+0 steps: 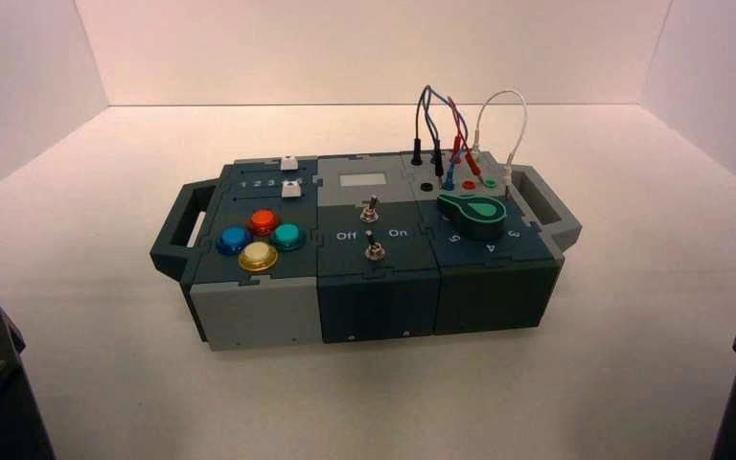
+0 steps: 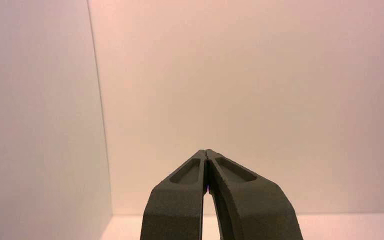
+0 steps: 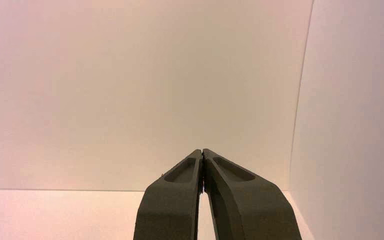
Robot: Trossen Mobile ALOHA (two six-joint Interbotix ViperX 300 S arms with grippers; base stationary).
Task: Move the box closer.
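Sitting mid-desk (image 1: 96, 383), the large dark teal and grey control box (image 1: 364, 259) is untouched; nothing done yet. Left pincer (image 2: 206, 154) and right pincer (image 3: 201, 152) are parked at near corners, both closed, holding nothing.

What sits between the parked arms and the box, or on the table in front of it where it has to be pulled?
Nothing visible. The box stands alone on the white table. The left gripper and right gripper, both shut, face only walls.
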